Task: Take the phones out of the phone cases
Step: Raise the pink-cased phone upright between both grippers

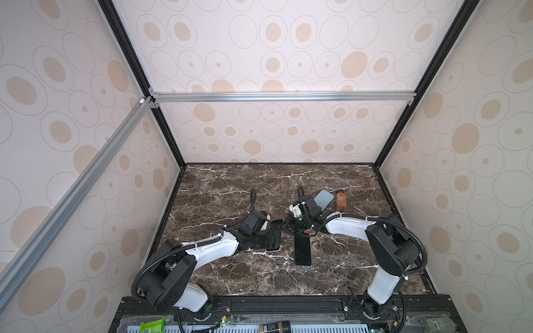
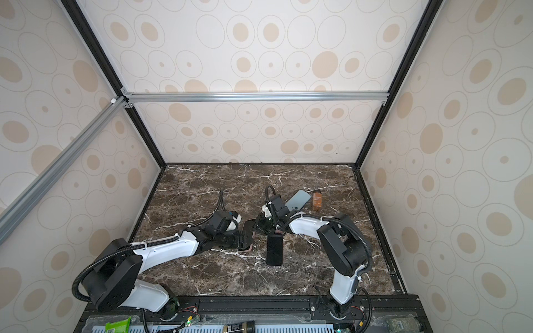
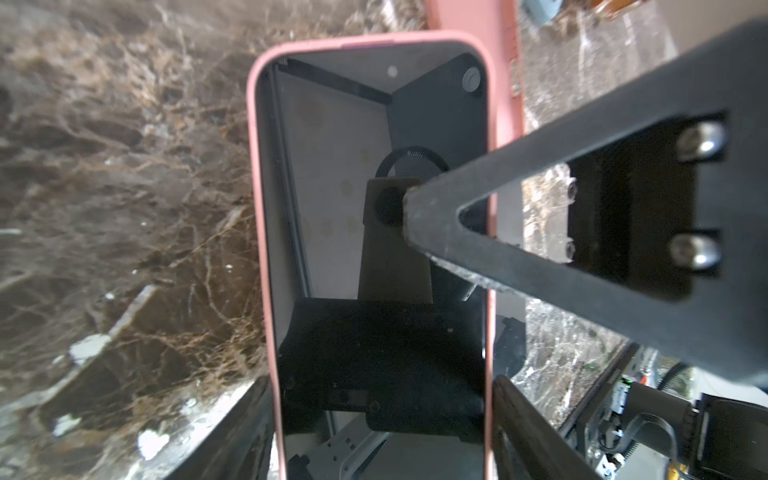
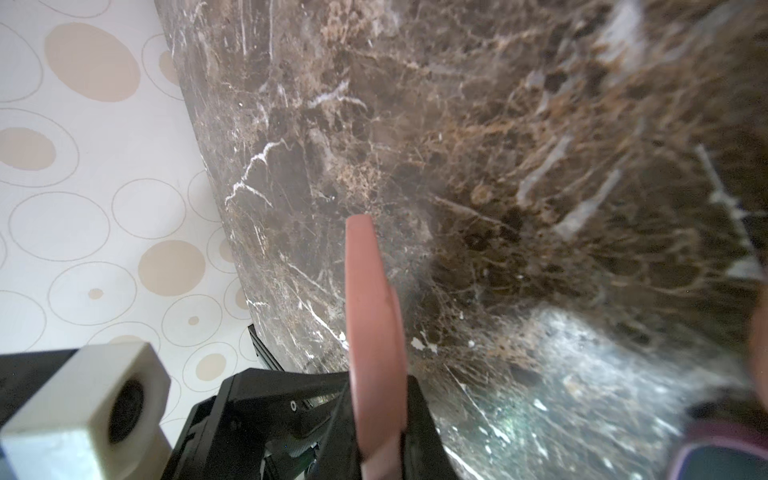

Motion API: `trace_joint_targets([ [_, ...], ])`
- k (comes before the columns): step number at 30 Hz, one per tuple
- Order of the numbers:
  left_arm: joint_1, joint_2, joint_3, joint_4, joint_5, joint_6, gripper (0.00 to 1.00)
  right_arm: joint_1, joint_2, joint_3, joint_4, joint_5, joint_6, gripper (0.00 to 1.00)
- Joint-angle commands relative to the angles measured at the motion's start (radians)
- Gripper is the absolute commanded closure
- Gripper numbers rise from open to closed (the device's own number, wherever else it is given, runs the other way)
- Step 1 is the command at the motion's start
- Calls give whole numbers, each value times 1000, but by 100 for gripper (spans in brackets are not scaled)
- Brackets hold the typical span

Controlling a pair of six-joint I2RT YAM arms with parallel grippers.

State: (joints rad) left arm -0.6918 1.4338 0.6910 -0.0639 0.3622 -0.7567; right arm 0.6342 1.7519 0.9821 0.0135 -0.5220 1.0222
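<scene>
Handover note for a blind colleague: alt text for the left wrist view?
A phone in a pink phone case fills the view, screen toward the camera, the jaws of the left gripper against its sides. A black finger of the right gripper reaches in, tip at the screen; marble table behind.

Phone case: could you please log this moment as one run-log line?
left pincer: clamps phone case sides | right pincer: pinches case edge | phone: inside case, not out yet
</scene>
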Motion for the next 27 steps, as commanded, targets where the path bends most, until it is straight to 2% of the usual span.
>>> trace_joint_targets([
  [1,-1,-62,36,23,7,21,19,2,-75,-13,-23,49,-17,91],
  [4,6,-131,75,-14,-11,38,2,-17,-169,-16,-63,80,-76,97],
  [8,16,-242,125,-4,-29,58,1,-54,-320,-4,-128,121,-190,100],
  [12,18,-378,119,110,-119,54,1,-84,-480,20,-179,185,-309,100],
  [15,18,-434,134,177,-135,62,1,-98,-589,9,-154,236,-351,100],
  [17,23,-436,172,182,-102,70,1,-104,-644,10,-135,261,-368,100],
  [20,28,-404,224,211,-23,60,6,-112,-679,45,-139,245,-392,100],
  [24,41,-368,228,338,102,18,12,-117,-715,39,7,103,-394,100],
  [27,55,-341,220,406,190,-13,20,-117,-747,23,120,67,-367,100],
])
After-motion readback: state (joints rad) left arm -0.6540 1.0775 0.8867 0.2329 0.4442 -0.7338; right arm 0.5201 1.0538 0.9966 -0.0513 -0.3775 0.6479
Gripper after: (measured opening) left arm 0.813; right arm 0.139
